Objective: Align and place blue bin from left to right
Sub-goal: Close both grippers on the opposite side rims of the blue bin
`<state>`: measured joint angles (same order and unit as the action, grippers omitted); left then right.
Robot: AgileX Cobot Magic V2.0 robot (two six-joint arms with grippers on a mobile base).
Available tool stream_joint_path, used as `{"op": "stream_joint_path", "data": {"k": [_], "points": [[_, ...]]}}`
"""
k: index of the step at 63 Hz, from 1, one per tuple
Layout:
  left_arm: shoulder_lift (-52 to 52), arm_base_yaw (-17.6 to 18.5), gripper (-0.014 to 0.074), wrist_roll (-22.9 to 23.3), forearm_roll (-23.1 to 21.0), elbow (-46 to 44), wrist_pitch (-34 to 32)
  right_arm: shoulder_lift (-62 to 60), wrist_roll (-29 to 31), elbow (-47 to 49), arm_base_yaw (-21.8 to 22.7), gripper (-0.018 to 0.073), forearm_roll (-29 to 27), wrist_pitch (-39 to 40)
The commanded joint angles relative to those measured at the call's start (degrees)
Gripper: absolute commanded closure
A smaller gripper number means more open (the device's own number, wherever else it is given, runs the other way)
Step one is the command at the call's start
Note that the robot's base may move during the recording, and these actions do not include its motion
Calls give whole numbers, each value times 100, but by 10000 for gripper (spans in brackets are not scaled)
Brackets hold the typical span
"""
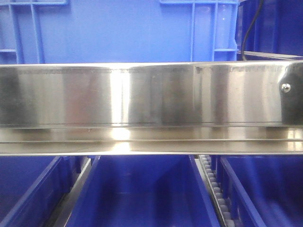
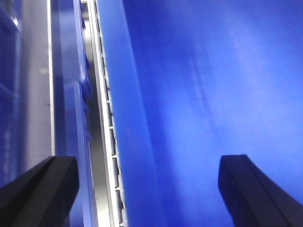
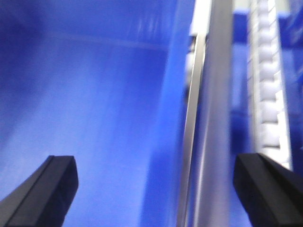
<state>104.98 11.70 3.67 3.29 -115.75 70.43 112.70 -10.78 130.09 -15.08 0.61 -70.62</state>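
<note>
The blue bin (image 1: 118,29), bright blue with raised vertical ribs, fills the top of the front view behind a steel beam; only its wall shows. Neither gripper appears in that view. My left gripper (image 2: 149,161) is open, its black fingers (image 2: 42,189) standing either side of a blue crate's left wall (image 2: 137,142) and part of its smooth inside (image 2: 213,94). My right gripper (image 3: 155,160) is also open, straddling a blue crate's right wall (image 3: 165,142) and a steel rail (image 3: 208,142). Nothing is held. I cannot tell whether this crate is the blue bin.
A polished steel beam (image 1: 151,104) crosses the front view. Below it three deeper-blue crates (image 1: 142,194) sit side by side, parted by roller tracks (image 1: 214,189). Roller tracks (image 2: 110,127) (image 3: 270,94) run beside the crate in both wrist views. A black cable (image 1: 247,33) hangs at the top right.
</note>
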Motion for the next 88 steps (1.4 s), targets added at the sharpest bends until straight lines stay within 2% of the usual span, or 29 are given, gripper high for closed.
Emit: {"op": "stream_joint_path", "data": {"k": [1,10,88], "points": [[43,-15,101,51,-5,-49,-47,79,-70,49,34,-10,-9,66],[109,-15,101,51,-5,-49,-47,176,-70,49,34,-10,-175,66],[96,-15,101,78,-73,-49,-235,366,76,49,34,-10,-175,66]]}}
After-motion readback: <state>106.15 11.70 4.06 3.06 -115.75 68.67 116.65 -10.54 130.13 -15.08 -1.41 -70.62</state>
